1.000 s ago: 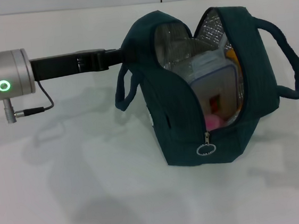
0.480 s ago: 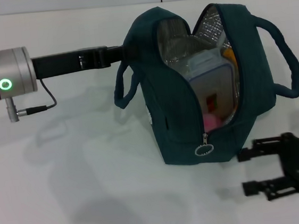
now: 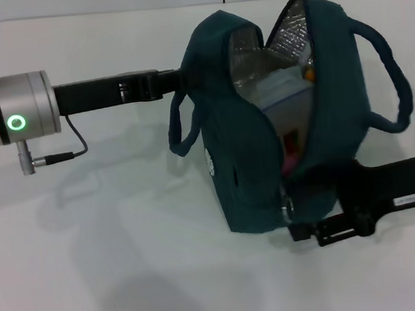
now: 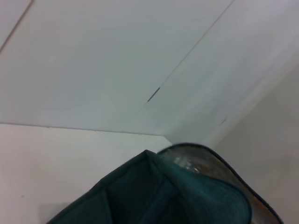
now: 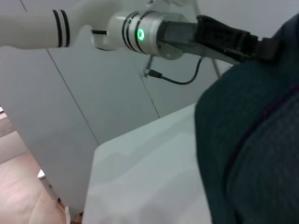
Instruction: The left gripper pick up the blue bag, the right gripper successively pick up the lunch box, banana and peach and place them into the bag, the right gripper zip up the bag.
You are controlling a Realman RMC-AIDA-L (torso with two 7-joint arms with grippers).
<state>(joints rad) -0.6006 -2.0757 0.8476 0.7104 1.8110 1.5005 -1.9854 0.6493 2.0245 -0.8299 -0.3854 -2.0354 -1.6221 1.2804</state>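
The head camera is looking forward and down, taking in the blue bag between the left gripper and the right gripper. The left wrist camera is sitting close over the bag's top edge, facing the walls. The right wrist camera is pressing beside the bag, looking past it at the left gripper, so all three are sharing the bag.

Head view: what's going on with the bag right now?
The left gripper holds the blue bag by the top edge of its side. The bag's top gapes open. The lunch box is inside, with a bit of the banana and the pink peach showing. The right gripper sits at the bag's lower front by the zipper end. Zipping has not been done.
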